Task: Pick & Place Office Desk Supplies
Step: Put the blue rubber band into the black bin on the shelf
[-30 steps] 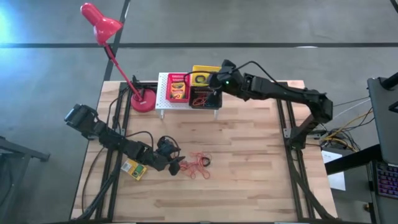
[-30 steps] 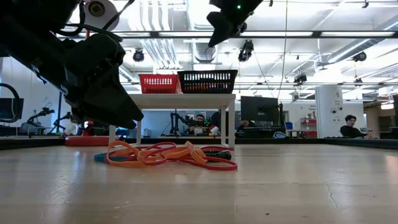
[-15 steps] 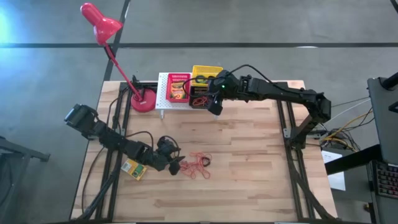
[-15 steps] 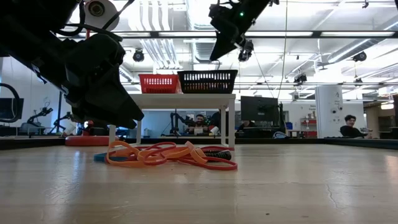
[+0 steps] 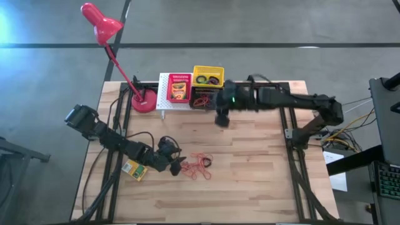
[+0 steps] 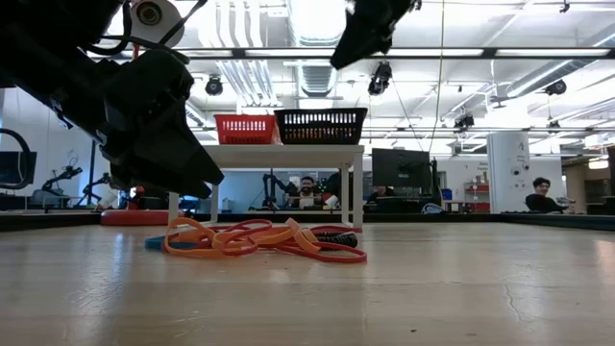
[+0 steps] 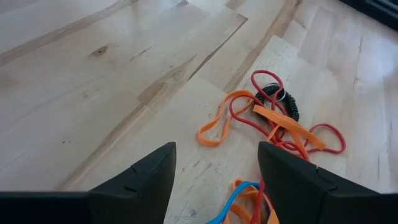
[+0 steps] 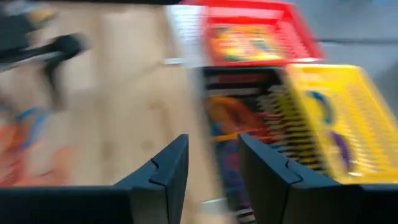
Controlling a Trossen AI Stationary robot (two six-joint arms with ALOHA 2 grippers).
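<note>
Several rubber bands (image 7: 273, 124) just ahead of open left claw (image 7: 214, 168).

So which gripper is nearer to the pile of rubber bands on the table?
The left gripper: it sits right beside the rubber bands. The right gripper is farther, up near the black basket.

Red desk lamp (image 5: 112, 44) standing at the far corner of the pale wooden worktop (image 5: 250, 169); white perforated rack (image 5: 164, 94) just beside its base.
</note>
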